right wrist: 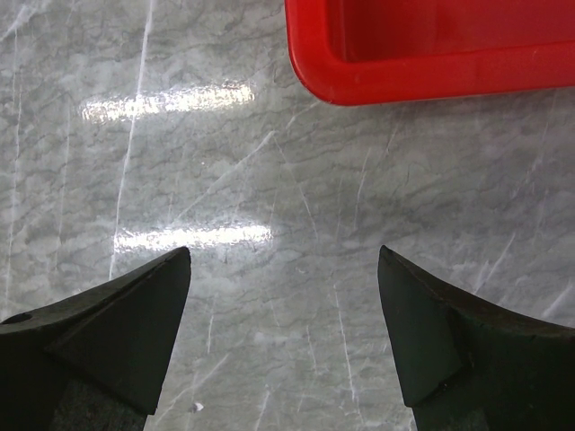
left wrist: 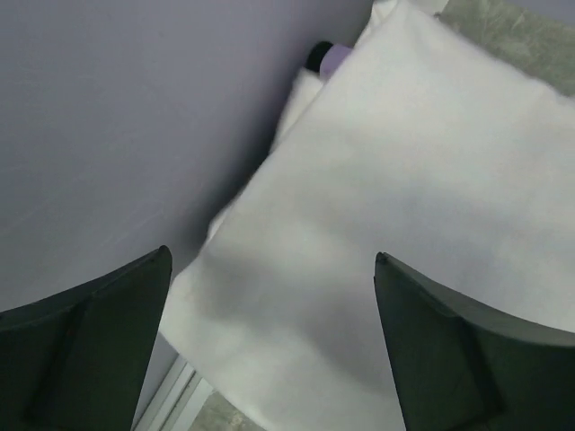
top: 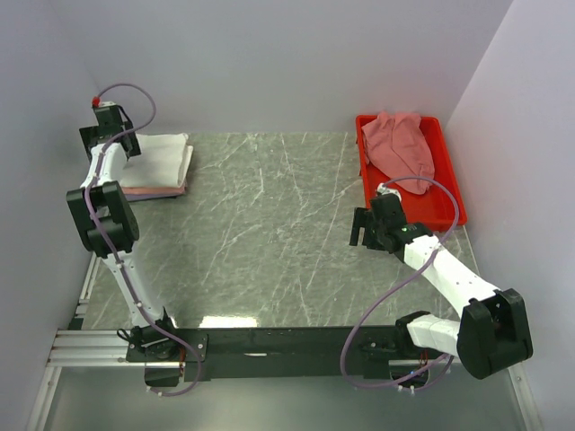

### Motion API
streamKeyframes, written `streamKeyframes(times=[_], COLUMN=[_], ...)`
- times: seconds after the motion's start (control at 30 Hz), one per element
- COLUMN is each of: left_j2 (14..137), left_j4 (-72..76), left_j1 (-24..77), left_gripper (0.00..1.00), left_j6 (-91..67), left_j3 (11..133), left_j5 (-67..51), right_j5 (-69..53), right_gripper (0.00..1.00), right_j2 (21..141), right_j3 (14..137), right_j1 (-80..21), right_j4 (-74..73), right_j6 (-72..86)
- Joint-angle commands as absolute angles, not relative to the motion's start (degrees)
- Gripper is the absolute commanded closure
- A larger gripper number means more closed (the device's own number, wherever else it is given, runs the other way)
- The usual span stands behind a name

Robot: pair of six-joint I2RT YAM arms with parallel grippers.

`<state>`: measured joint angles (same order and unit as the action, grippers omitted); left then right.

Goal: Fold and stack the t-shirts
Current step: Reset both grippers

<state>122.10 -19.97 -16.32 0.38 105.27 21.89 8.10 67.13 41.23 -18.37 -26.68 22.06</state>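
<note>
1 tee (top: 402, 144) is yet to fold, crumpled in the tray (top: 454, 193) at far right, while your folded stack (top: 162, 163), white on top, lies far left under the left gripper (left wrist: 269, 269), whose jaws, like the right gripper's (right wrist: 283, 260), stand wide and empty.

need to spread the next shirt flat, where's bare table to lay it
Biggest bare patch: the middle of the marble table, between the folded t-shirt stack far left, the red tray far right and the arm bases. Crowded: over the stack, where the left gripper hovers, and the tray's near-left corner beside the right gripper. A pink t-shirt lies in the tray.
</note>
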Motion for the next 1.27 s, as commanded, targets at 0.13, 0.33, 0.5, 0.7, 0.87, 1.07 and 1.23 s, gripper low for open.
streamKeyframes(times=[0.13,0.33,0.5,0.7,0.87,1.07,1.23], left_j2=[113.3,104.2,92.3,70.7,56.6,43.8,42.5], left_j4=[-21.4,-25.2,-27.2,-19.0,-20.7,-22.7,-22.7], left_j1=[-16.1,-14.2,-10.7,3.2,11.9,13.8,13.8], left_gripper=[0.01,0.01,0.01,0.01,0.01,0.0,0.01], left_j6=[-4.9,-13.4,-25.9,-36.4,-43.2,-47.1,-46.2], left_j3=[109.0,110.2,103.4,73.8,57.3,43.5,43.8], left_j5=[19.8,13.2,4.2,9.2,16.4,25.7,25.6], right_j5=[8.1,5.2,3.1,3.2,4.3,4.9,6.2], right_gripper=[0.09,0.09,0.08,0.06,0.06,0.05,0.05], right_j2=[66.2,63.2,58.3,49.6,42.1,33.0,29.4], right_j3=[43.8,43.7,43.9,42.4,38.4,30.6,29.4], right_j1=[-17.9,-17.9,-17.9,-17.8,-17.9,-17.8,-17.9], right_j4=[-26.5,-25.7,-23.6,-22.1,-21.1,-15.6,-15.1], right_j6=[21.7,21.8,22.3,23.9,25.2,28.3,28.4])
